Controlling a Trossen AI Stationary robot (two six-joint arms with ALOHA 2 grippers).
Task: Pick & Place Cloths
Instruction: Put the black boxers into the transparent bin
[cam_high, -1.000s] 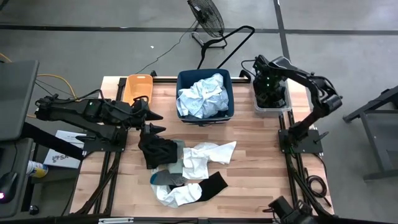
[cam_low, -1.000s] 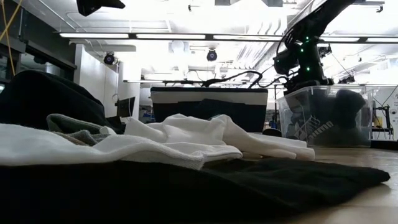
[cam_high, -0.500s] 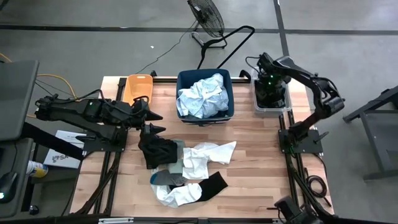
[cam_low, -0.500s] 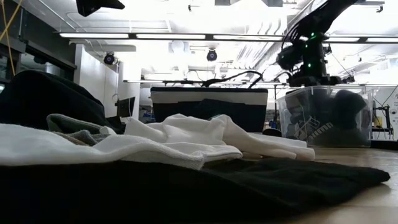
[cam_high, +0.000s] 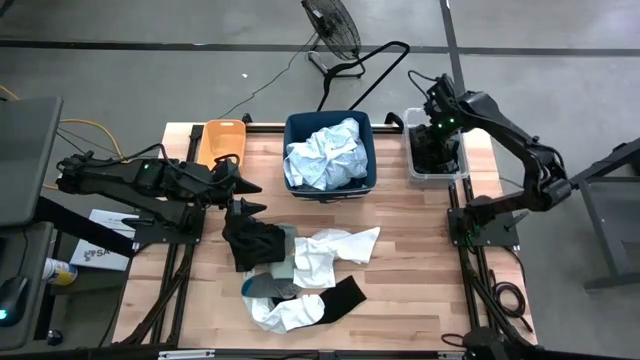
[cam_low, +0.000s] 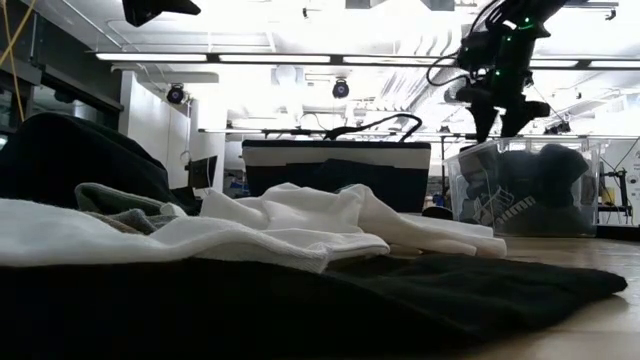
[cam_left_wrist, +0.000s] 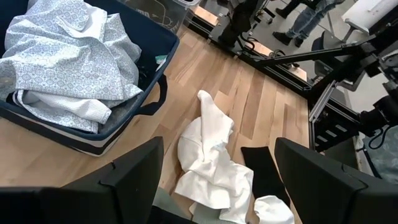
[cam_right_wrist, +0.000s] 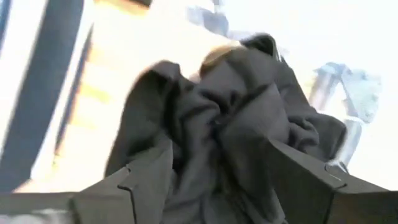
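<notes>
**Both arms out, both sets of fingers spread**

Left arm reaches across from the table's left edge, stretched low and nearly flat, and its left gripper (cam_high: 243, 195) hangs with the two fingers clearly apart, nothing between them. Right arm bends up from its base on the right side and folds toward the far right corner, wrist pointing down. The right gripper (cam_low: 503, 118) has its fingers parted too, gripping nothing.

Even, soft overhead light is seen from above, with only faint shadows. At table height, glare is thrown by long white ceiling light strips (cam_low: 300, 58), leaving the near black fabric cloth (cam_low: 320, 300) silhouetted. Heavy motion blur and overexposure are shown at the right wrist.
</notes>
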